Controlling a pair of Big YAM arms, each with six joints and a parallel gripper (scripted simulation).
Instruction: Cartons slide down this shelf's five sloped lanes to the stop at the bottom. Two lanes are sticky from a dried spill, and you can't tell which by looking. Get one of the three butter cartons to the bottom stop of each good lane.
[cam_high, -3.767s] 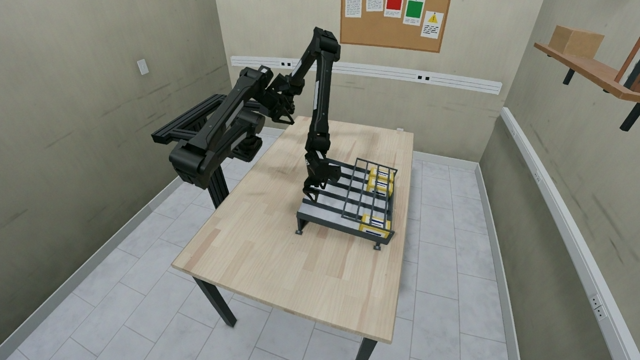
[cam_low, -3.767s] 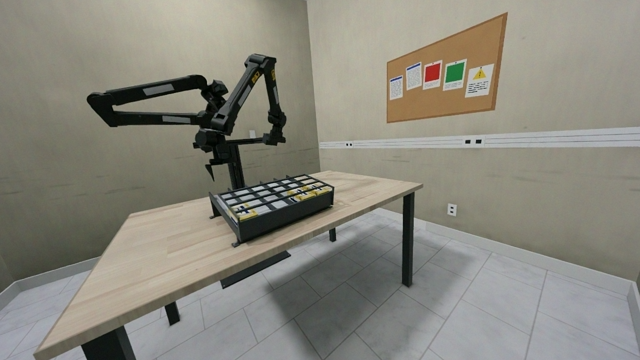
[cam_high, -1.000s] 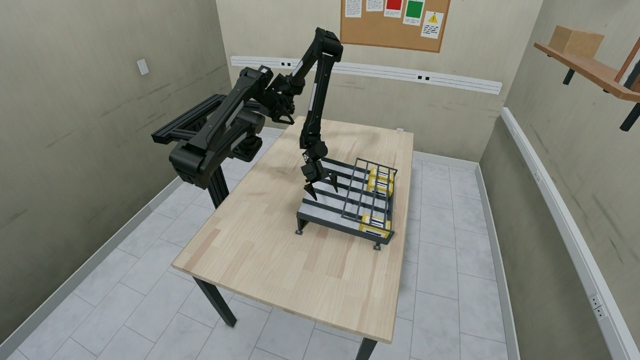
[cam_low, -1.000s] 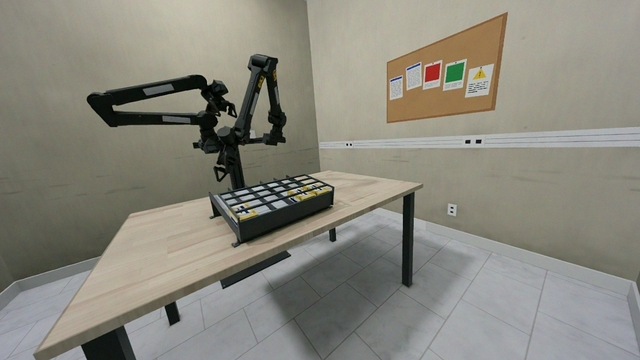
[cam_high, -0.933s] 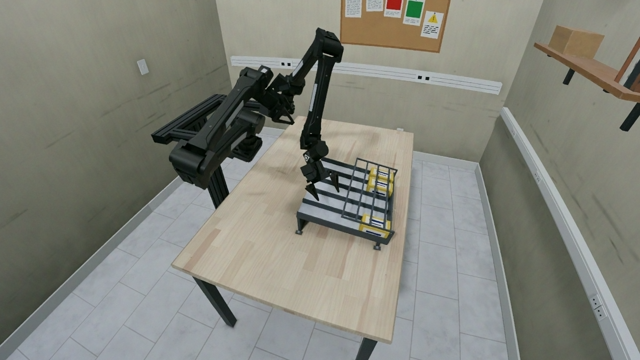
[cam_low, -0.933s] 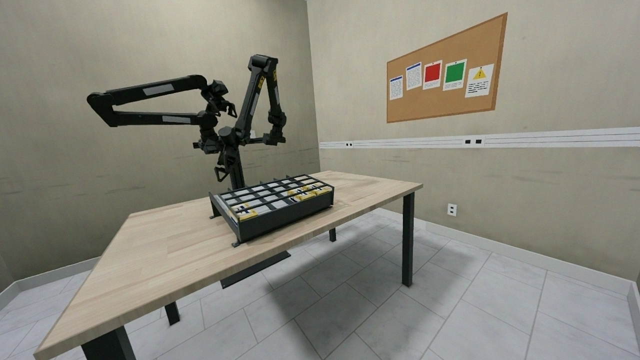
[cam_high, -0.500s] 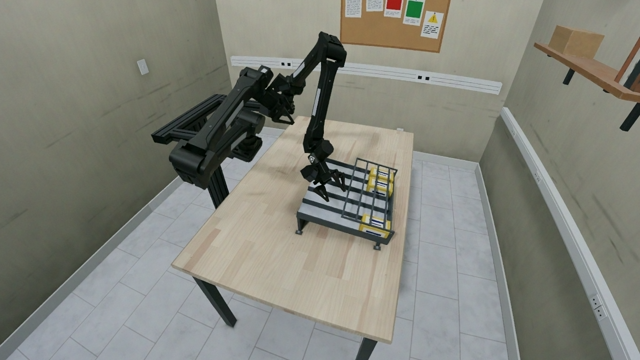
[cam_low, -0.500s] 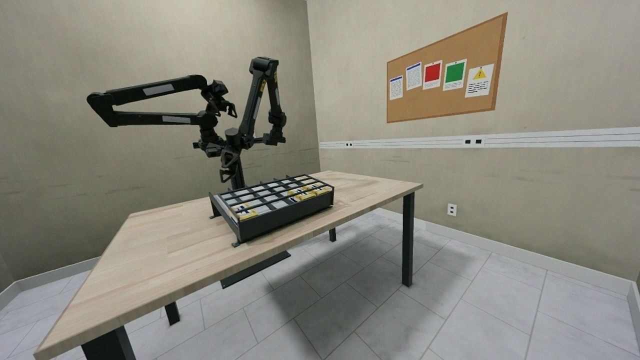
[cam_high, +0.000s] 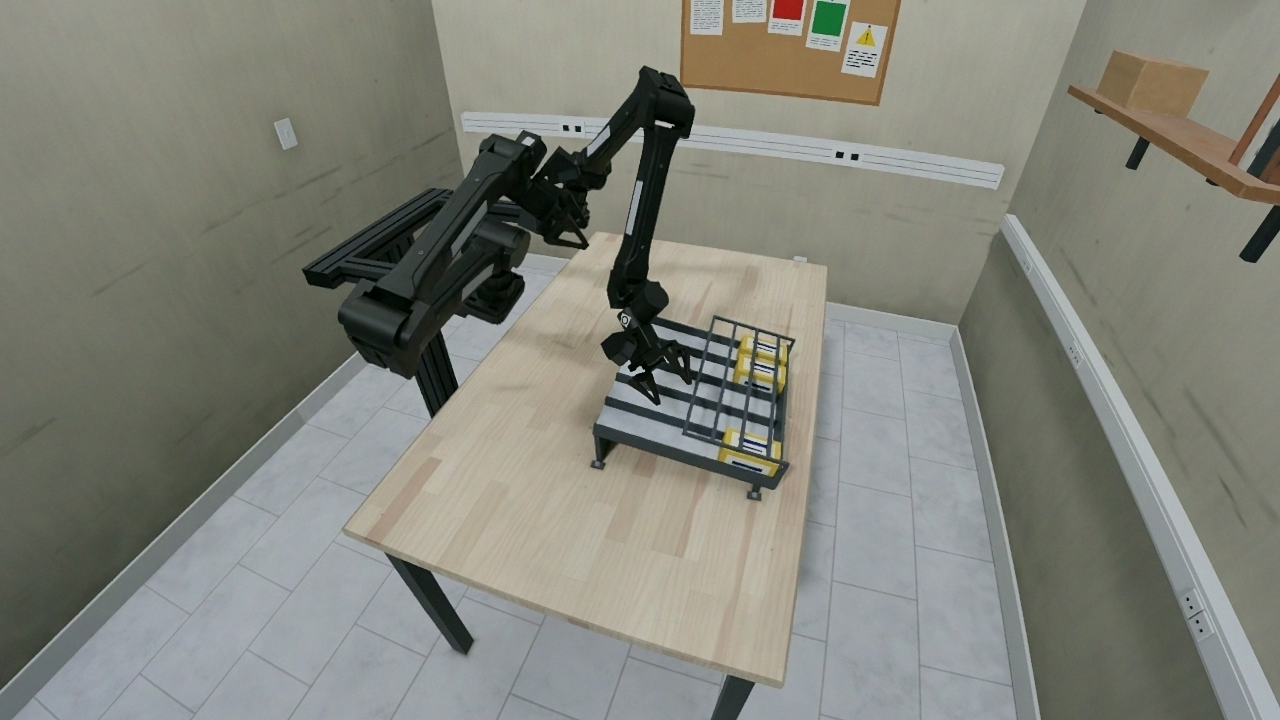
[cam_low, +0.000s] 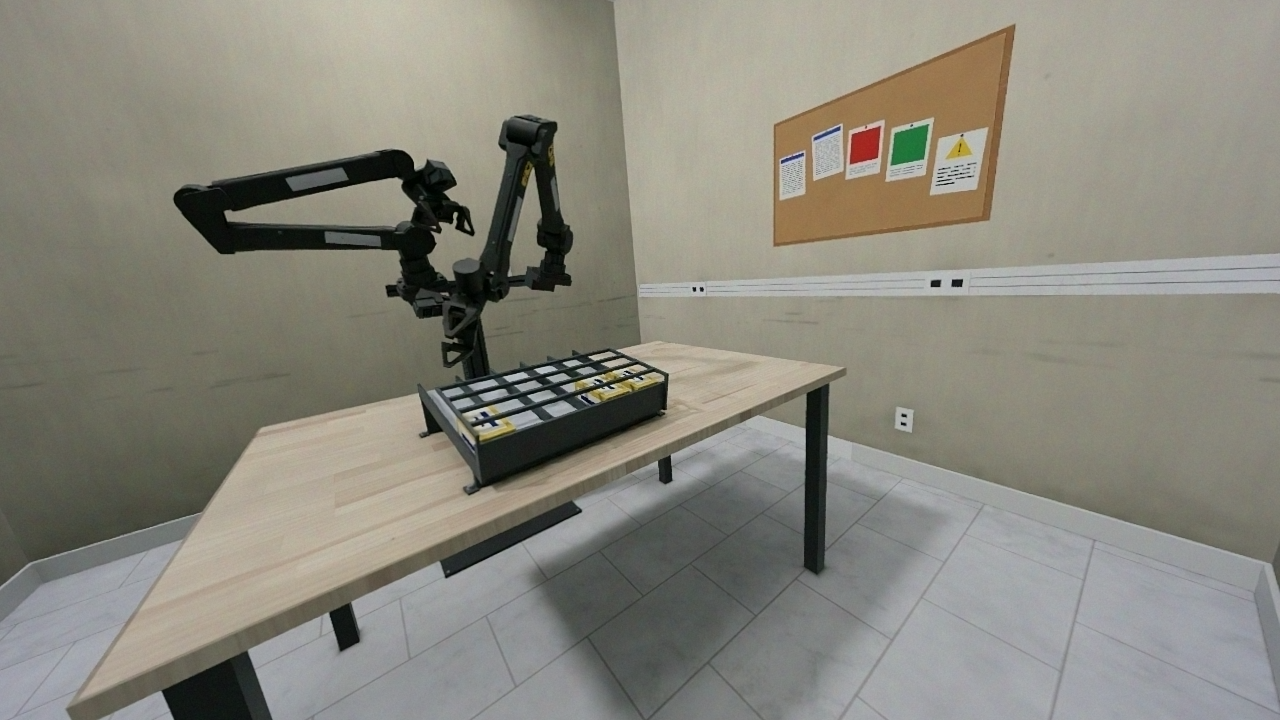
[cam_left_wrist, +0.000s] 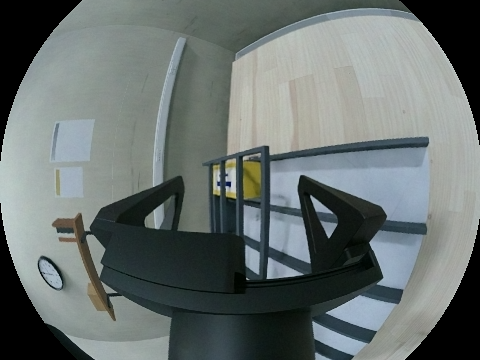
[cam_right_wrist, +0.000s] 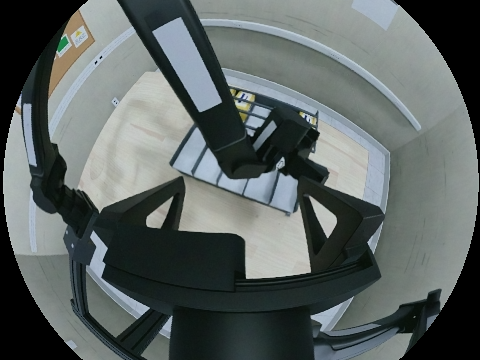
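Left gripper: the left gripper (cam_high: 673, 388) (cam_low: 447, 347) (cam_left_wrist: 240, 181) (cam_right_wrist: 309, 148) hangs over the open part of the lanes, its fingers wide apart and with nothing between them.
Right gripper: the right gripper (cam_high: 572, 237) (cam_low: 463, 221) (cam_right_wrist: 241, 182) is held high, away from the shelf; its fingers are also wide apart and it holds nothing.
Shelf: the sloped shelf (cam_high: 689, 459) (cam_low: 563, 438) (cam_left_wrist: 350, 148) (cam_right_wrist: 227, 191) stands on the wooden table (cam_high: 537, 528) (cam_low: 358, 465) (cam_left_wrist: 325, 100) (cam_right_wrist: 140, 130), with dark dividers between its pale lanes.
Barred frame: the barred frame (cam_high: 751, 328) (cam_low: 519, 369) (cam_left_wrist: 265, 215) (cam_right_wrist: 259, 104) covers the end of the lanes which is farther from the arm stand.
Lone carton: one yellow butter carton (cam_high: 751, 452) (cam_low: 487, 425) (cam_left_wrist: 252, 180) (cam_right_wrist: 308, 118) lies under the bars, in the outer lane nearest to the top camera.
Other outer carton: another carton (cam_high: 763, 344) (cam_low: 642, 380) (cam_right_wrist: 233, 92) lies in the opposite outer lane, under the bars.
Inner carton: the third carton (cam_high: 759, 371) (cam_low: 606, 387) (cam_right_wrist: 246, 99) is in the next lane inward, just beside the second one, also under the bars.
Sticky lanes: I cannot tell which they are.
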